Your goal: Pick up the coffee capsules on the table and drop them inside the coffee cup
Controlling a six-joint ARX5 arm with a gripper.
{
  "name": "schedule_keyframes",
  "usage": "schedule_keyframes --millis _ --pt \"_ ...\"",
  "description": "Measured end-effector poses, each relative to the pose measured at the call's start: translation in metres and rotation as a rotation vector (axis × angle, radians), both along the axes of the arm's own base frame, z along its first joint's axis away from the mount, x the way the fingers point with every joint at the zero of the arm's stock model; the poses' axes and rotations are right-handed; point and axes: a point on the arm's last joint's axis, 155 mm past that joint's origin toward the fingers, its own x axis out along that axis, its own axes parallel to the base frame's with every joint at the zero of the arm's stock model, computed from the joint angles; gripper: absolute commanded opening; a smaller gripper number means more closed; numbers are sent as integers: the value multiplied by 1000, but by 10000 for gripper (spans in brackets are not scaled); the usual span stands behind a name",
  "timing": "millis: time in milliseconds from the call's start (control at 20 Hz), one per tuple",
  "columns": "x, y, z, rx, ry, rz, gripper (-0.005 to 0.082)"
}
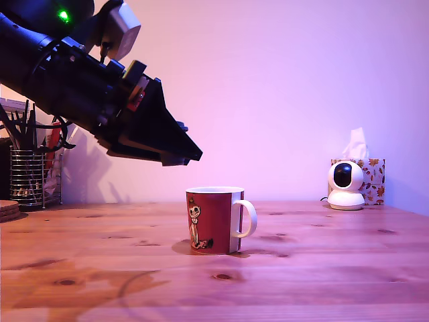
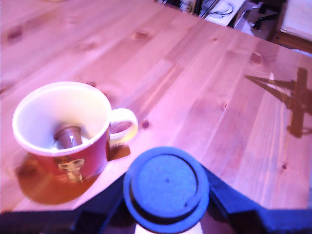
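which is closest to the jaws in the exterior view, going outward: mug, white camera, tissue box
1. Red mug: just below the gripper, slightly to the view's right.
2. White camera: far right, at the table's back.
3. Tissue box: right behind the camera, farthest.

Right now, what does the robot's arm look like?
The arm is chunky and black, with a tiny green light glowing on top, a grey box and black cables. Its gripper is black and pointy, like a beak, with a bit of red behind it.
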Motion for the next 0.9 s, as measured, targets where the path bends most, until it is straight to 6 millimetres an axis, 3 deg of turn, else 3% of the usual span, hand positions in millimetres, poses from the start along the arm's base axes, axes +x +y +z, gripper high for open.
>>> schedule_keyframes --millis 300,600,750,900 --pt "28 -2 45 -6 23 95 195" --pt "47 7 77 -4 61 185 195" --pt "58 4 69 25 112 198 195" --pt "70 -4 34 90 200 203 195"
